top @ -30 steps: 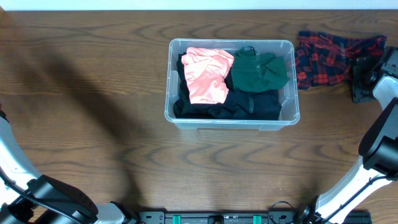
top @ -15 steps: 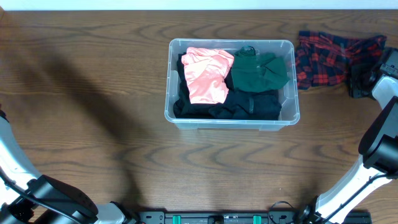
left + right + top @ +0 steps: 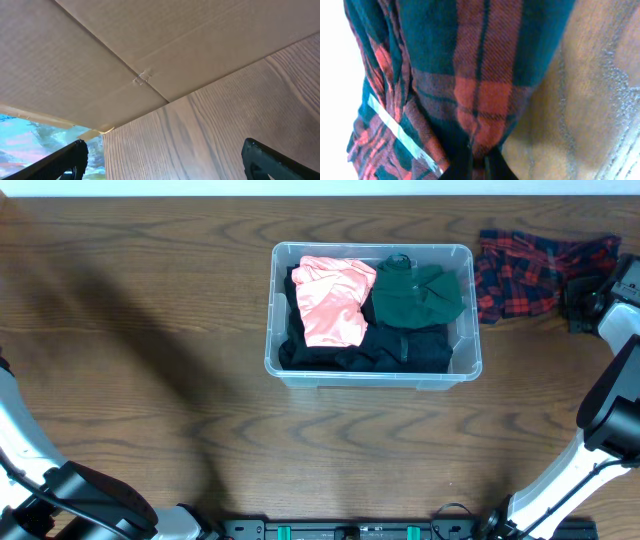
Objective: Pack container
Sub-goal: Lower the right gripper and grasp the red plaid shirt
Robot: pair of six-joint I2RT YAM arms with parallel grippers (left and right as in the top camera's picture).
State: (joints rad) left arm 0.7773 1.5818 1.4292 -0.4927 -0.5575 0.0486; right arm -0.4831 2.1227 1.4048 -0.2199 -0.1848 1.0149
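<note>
The container [image 3: 372,379], filled with pink, green and black clothes [image 3: 332,305], sits at the middle of the worktop [image 3: 140,330], while at the far right the right pincer [image 3: 472,167] is clamped on the plaid cloth [image 3: 470,75] and the left pincer [image 3: 164,160] gapes wide, holding nothing.

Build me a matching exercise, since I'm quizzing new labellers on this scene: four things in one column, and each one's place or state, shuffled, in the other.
Things
1. pink cloth
2. green cloth
3. plaid cloth
4. left gripper

Places or states
A. open, holding nothing
B. in the container, left part
C. on the table right of the container, pinched by the right gripper
D. in the container, far right corner

Pairs: 1-B, 2-D, 3-C, 4-A
</note>
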